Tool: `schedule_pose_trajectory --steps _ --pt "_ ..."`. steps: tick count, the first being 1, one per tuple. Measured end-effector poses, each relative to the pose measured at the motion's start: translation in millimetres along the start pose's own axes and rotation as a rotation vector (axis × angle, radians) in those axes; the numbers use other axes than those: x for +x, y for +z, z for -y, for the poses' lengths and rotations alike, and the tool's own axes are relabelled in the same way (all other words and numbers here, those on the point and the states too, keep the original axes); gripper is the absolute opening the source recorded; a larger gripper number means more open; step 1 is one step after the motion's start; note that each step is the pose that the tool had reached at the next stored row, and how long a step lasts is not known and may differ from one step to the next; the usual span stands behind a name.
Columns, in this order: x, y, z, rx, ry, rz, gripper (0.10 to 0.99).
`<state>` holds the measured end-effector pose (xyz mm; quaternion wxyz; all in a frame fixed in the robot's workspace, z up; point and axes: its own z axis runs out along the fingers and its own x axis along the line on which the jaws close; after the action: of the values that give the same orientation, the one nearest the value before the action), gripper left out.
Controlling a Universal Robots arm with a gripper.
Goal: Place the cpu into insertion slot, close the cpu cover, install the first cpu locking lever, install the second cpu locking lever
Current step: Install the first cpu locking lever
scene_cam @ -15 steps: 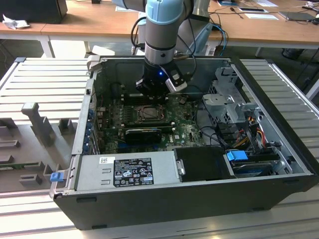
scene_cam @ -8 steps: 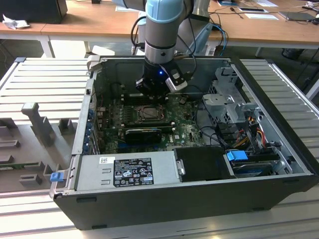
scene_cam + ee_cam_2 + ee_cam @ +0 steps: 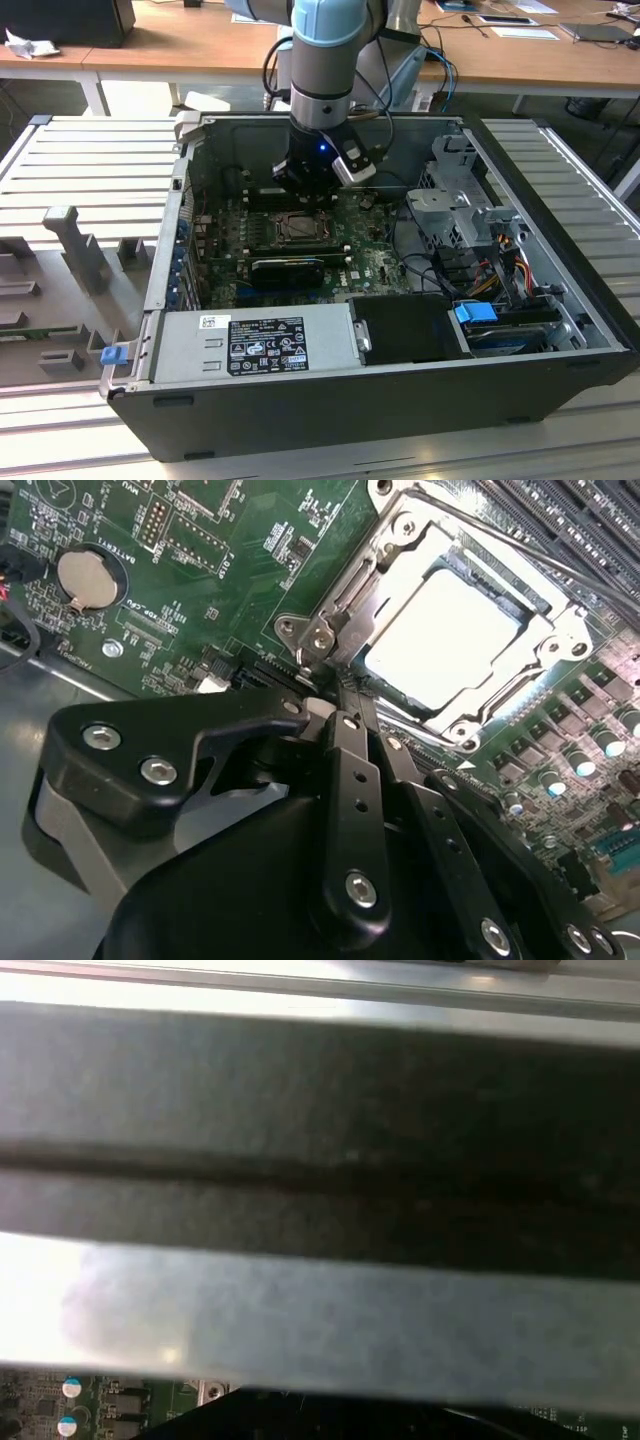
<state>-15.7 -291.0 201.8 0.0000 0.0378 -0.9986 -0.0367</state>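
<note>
Inspecting the second wrist view, we found the cpu (image 3: 445, 640) seated in the insertion slot (image 3: 548, 618), upper right, under the stiff, thin cpu cover (image 3: 400, 542); the gripper (image 3: 345, 702) appeared clenched at its edge, grasping nothing visible.

A robotics lab or electronics assembly workshop is shown, where an opened desktop computer case (image 3: 400, 400) is laid on a grooved metal workbench (image 3: 570, 170) beneath a pale-blue-jointed robot arm (image 3: 325, 60). Wooden desks (image 3: 150, 50) strewn with papers and cables are seen behind it, and grey fixture blocks (image 3: 75, 245) are set out at the exterior view's left. In the second wrist view, a green motherboard (image 3: 200, 600) is seen close up.
</note>
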Motion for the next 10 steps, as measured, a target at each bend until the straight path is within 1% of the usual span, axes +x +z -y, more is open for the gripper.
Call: schedule_pose_trajectory --steps 3,5,10 --pt "0.0 0.0 0.0 0.0 0.0 0.0002 0.106" --pt "-0.1 -3.2 -0.4 -0.003 0.0 0.0011 0.106" --pt "0.0 -19.3 -1.4 -0.008 0.0 0.001 0.106"
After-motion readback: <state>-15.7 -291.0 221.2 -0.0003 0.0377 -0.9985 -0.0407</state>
